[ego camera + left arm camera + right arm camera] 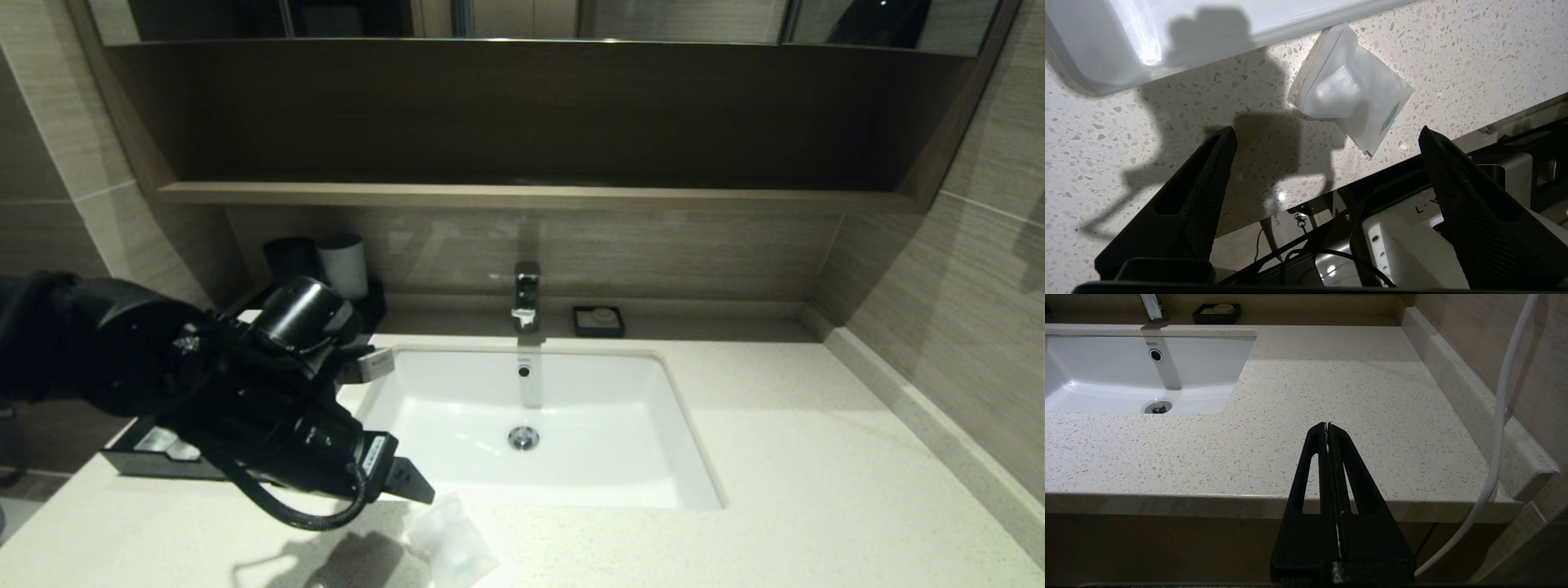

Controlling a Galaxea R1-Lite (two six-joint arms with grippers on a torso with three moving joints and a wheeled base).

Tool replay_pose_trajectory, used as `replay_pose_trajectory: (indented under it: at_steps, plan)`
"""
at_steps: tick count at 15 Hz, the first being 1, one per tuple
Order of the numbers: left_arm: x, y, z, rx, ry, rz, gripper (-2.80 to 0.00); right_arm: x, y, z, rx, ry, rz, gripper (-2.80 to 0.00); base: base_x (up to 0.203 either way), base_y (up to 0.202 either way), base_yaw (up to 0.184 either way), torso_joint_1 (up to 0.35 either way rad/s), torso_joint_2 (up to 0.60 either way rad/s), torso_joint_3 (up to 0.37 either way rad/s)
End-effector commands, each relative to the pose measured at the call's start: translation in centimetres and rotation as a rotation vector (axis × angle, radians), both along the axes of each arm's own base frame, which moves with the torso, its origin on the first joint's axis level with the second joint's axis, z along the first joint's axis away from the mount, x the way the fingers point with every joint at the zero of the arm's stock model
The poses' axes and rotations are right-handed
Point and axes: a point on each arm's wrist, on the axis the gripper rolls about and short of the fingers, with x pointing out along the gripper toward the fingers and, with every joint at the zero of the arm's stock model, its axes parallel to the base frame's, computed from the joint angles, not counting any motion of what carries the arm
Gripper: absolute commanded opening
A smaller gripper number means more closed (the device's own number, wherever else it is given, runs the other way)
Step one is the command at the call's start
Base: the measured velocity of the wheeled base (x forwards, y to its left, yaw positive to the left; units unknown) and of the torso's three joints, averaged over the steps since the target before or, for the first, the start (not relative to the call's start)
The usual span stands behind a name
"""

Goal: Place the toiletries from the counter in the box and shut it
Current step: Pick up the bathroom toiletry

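A small clear packet (451, 541) with white contents lies on the cream speckled counter (800, 457), in front of the basin's near left corner. In the left wrist view it looks like two flat packets (1349, 92) overlapping, one with green print. My left gripper (1327, 136) hangs open just above the counter, short of the packets, with nothing between its fingers (1220, 151). In the head view the left gripper (408, 483) is just left of the packet. The black box (135, 457) sits at the counter's left end, mostly hidden behind my left arm. My right gripper (1327, 426) is shut and empty.
The white basin (653, 490) fills the middle of the counter, with a faucet (526, 294) behind it. A small black soap dish (598, 321) stands right of the faucet. A dark cup (291, 258) and a pale cup (343, 265) stand at the back left. A raised ledge (931, 425) borders the right side.
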Motion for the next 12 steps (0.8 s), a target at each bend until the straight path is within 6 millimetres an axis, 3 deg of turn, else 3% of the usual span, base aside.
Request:
replay_pose_trajectory:
  at_steps: [1, 3, 6, 12]
  plan:
    - [0.5, -1.2, 1.0, 0.024, -0.003, -0.019, 0.0, 0.0, 0.0, 0.0, 0.0, 0.001, 0.0, -2.8, 0.0, 0.0, 0.0, 0.0, 0.0, 0.0]
    - [0.7, -3.0, 1.6, 0.066, 0.021, -0.053, 0.0, 0.0, 0.0, 0.0, -0.001, 0.001, 0.0, -2.8, 0.0, 0.0, 0.0, 0.0, 0.0, 0.0]
    - [0.6, -5.9, 0.5, 0.182, 0.066, -0.044, 0.0, 0.0, 0.0, 0.0, 0.0, 0.001, 0.0, -2.8, 0.0, 0.0, 0.0, 0.0, 0.0, 0.0]
    - [1.2, -7.3, -1.6, 0.233, 0.128, 0.022, 0.0, 0.0, 0.0, 0.0, -0.001, 0.001, 0.0, -2.8, 0.0, 0.0, 0.0, 0.0, 0.0, 0.0]
